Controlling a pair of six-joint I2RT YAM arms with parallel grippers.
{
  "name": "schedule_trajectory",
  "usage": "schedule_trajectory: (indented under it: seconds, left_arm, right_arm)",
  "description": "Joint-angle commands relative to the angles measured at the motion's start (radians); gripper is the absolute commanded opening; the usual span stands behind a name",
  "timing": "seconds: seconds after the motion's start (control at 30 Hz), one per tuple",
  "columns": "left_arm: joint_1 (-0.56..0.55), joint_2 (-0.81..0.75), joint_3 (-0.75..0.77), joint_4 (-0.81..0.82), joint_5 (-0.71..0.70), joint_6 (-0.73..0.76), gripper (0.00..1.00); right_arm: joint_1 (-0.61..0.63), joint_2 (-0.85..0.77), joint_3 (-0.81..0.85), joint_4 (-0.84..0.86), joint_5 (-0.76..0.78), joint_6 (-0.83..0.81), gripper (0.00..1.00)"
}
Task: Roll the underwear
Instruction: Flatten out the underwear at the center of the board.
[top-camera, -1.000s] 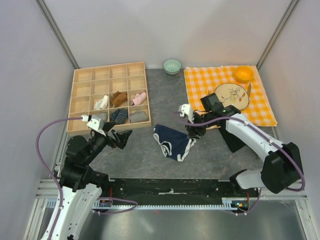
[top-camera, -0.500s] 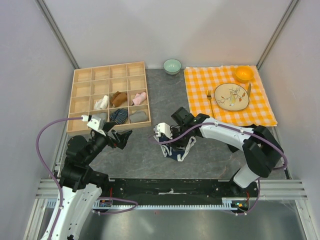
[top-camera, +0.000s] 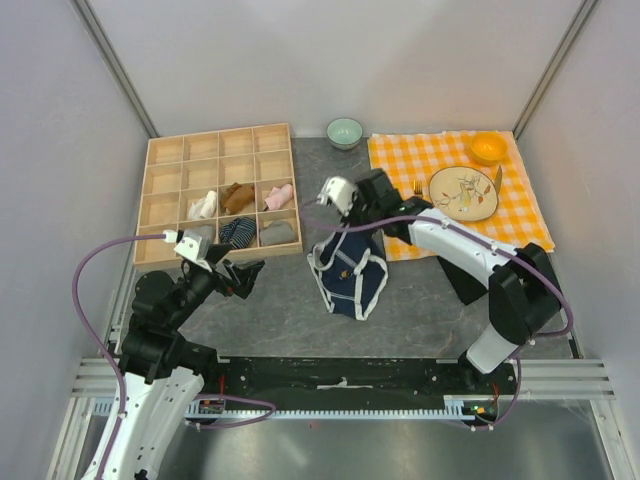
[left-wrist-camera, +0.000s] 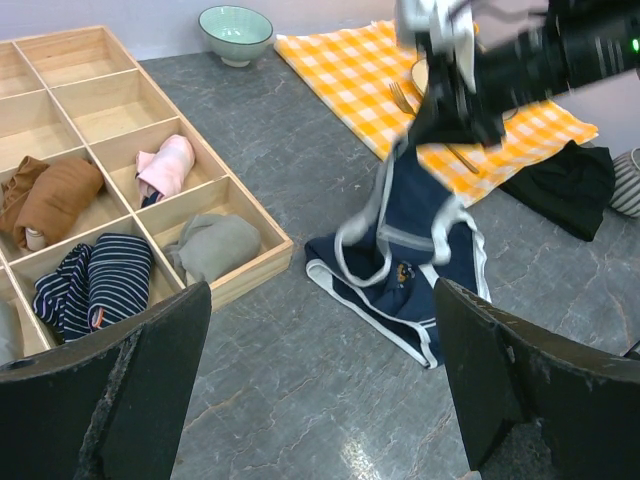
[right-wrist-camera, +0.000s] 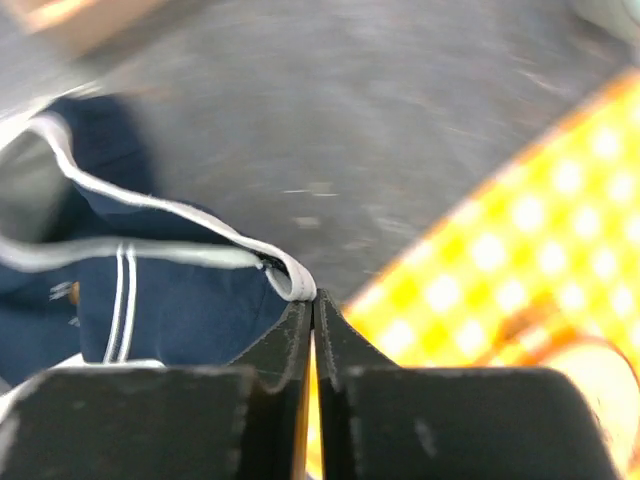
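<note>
The underwear (top-camera: 350, 272) is navy blue with white trim. One edge is pulled up off the grey tabletop while its lower part still lies on the surface. My right gripper (top-camera: 351, 224) is shut on the white trim at the raised edge, near the corner of the checked cloth. In the right wrist view the fingertips (right-wrist-camera: 313, 300) pinch the trim, and the underwear (right-wrist-camera: 170, 305) hangs to the left. The left wrist view shows the underwear (left-wrist-camera: 420, 235) stretched up to the right gripper (left-wrist-camera: 425, 120). My left gripper (top-camera: 245, 272) hovers open at the near left (left-wrist-camera: 320, 400), clear of the fabric.
A wooden compartment tray (top-camera: 220, 133) at the back left holds a striped roll (top-camera: 238, 232), a grey roll (top-camera: 278, 232) and other small rolls. A teal bowl (top-camera: 345, 131) stands behind. An orange checked cloth (top-camera: 520, 215) carries a plate (top-camera: 463, 192) and an orange bowl (top-camera: 488, 147). A black garment (left-wrist-camera: 560, 185) lies right.
My right gripper dropped onto the underwear, shut on its trim and lifted that edge up and back toward the checked cloth. The left arm has not moved.
</note>
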Motion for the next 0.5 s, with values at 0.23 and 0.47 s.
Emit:
schedule_trajectory:
  seconds: [0.23, 0.47]
  left_arm:
    - [0.003, 0.005, 0.000, 0.016, 0.002, 0.023, 0.98]
    - [0.002, 0.005, 0.002, 0.016, 0.002, 0.023, 0.98]
  right_arm:
    - [-0.117, -0.071, -0.001, 0.141, 0.016, 0.021, 0.51]
    - [0.015, -0.134, -0.100, -0.231, -0.465, -0.317, 0.52]
